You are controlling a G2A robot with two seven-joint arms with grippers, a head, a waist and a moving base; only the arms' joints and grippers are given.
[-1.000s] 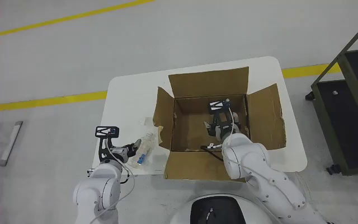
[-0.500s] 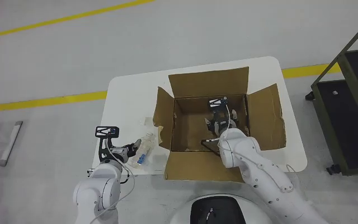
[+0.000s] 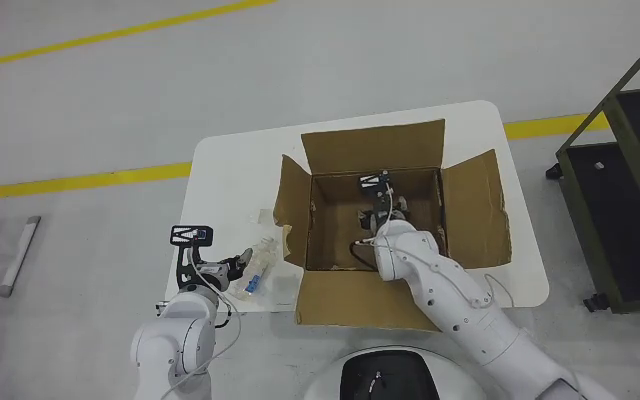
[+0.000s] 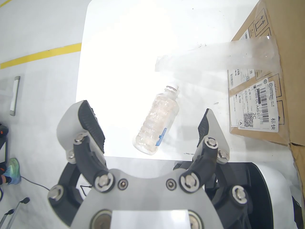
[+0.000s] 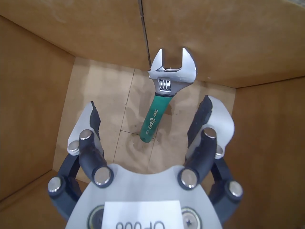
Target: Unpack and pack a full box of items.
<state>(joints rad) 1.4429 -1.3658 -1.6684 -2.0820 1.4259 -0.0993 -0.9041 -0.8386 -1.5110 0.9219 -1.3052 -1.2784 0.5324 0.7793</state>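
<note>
An open cardboard box (image 3: 370, 150) stands in the middle of the white table (image 3: 240, 170). My right gripper (image 3: 385, 208) is down inside it, open (image 5: 150, 110). Just beyond its fingertips an adjustable wrench (image 5: 166, 82) with a green handle stands on its handle end on the box floor and leans against the box wall (image 5: 71, 13). A clear plastic bottle (image 3: 258, 270) lies on the table left of the box. My left gripper (image 3: 238, 265) hovers at the table's near edge, open (image 4: 146, 115), with the bottle (image 4: 157, 125) below, between the fingers and untouched.
A strip of clear tape (image 4: 214, 55) sticks out from the box's left flap (image 4: 281, 24) over the table. The box's four flaps are folded outward. A dark green rack (image 3: 605, 200) stands on the floor to the right of the table.
My right gripper has shifted a little to the left inside the box. The left arm and the bottle have stayed put.
</note>
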